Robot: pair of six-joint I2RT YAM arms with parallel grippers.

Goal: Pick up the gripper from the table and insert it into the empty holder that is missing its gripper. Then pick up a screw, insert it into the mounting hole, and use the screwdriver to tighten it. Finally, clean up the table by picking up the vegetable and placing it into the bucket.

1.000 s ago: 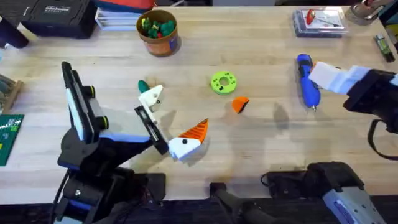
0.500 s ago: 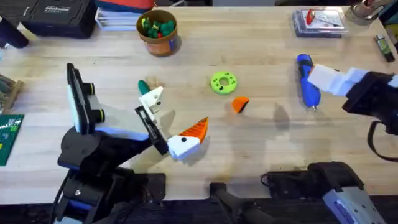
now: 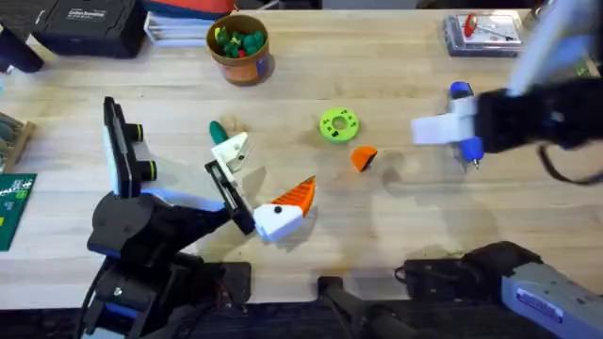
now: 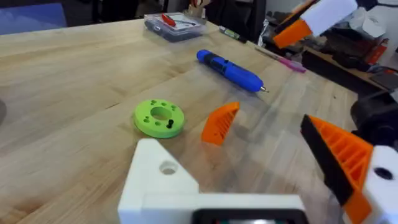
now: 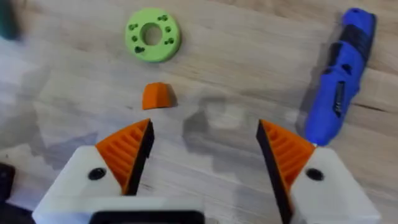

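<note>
While the orange fin (image 3: pixel 363 158) lies untouched on the bench (image 3: pixel 396 226), mid-scene, we find every step outstanding; the right end effector (image 5: pixel 204 154) hovers spread and empty beside it; left end effector (image 3: pixel 254 184) likewise empty.

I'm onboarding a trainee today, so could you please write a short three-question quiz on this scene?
1. True or false: the orange gripper already sits in the holder.
2. Which lies nearer the green disc: A) the screwdriver, B) the orange gripper?
3. Fill in: the right gripper's jaws stand ____ above the table.

Key
1. False; it lies loose on the table.
2. B.
3. Open, holding nothing.
</note>
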